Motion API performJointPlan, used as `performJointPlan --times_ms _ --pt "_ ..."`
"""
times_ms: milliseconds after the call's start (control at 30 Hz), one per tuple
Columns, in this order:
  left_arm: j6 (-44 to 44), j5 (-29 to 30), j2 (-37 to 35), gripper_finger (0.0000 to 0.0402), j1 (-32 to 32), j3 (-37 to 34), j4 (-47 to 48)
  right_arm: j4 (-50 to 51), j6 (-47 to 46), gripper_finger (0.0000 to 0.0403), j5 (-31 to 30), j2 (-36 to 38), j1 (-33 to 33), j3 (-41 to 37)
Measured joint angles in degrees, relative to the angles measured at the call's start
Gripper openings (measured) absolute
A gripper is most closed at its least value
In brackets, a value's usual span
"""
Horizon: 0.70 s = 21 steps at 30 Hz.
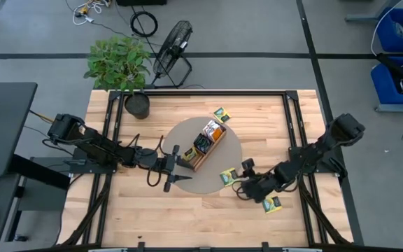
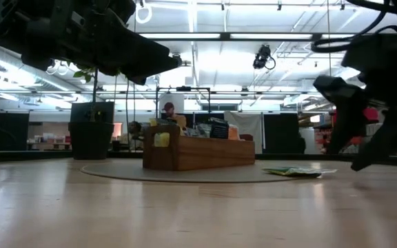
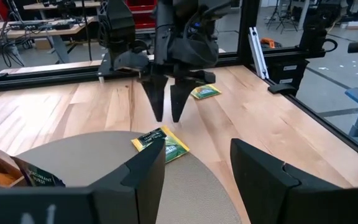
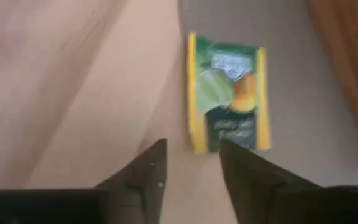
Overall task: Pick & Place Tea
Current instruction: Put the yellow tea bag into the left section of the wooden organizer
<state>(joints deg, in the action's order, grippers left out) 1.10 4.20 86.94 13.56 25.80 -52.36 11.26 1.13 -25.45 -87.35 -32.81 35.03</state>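
Note:
A brown wooden tray [image 1: 206,143] holding several tea packets stands on a round grey mat [image 1: 191,183]. A yellow-green tea packet [image 4: 229,99] lies flat across the mat's right edge [image 1: 227,176]. My right gripper [image 4: 191,165] hovers open just short of that packet, slanting down, with nothing between its fingers. A second yellow-green packet [image 1: 272,204] lies on the bare wood beside the right arm. A third [image 1: 221,114] lies past the tray's far end. My left gripper [image 1: 178,168] waits open over the mat, left of the tray.
A potted plant [image 1: 137,105] stands at the table's far left. A black frame rail [image 1: 291,119] runs along the right side. A fan [image 1: 173,45] sits on the floor beyond the far edge. Bare wood lies along the near edge.

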Motion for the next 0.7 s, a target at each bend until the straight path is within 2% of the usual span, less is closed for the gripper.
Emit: performJointPlan --times_ms 133,267,467,700 --pt "-0.02 -0.02 0.00 0.0186 0.00 0.00 0.00 -0.93 1.13 0.0205 -2.98 -0.81 -0.29 0.04" --pt "-0.02 0.00 0.00 0.0186 0.00 0.00 0.17 -1.12 1.52 0.0214 -2.29 -2.39 -0.34 0.05" --pt "-0.04 0.00 0.00 0.0186 0.00 0.00 0.35 -1.69 2.84 0.0183 -4.72 -4.46 -0.57 0.34" --pt "-0.45 0.00 0.00 0.0186 0.00 0.00 0.33 -1.96 3.85 0.0124 -6.05 -4.77 0.05 0.21"
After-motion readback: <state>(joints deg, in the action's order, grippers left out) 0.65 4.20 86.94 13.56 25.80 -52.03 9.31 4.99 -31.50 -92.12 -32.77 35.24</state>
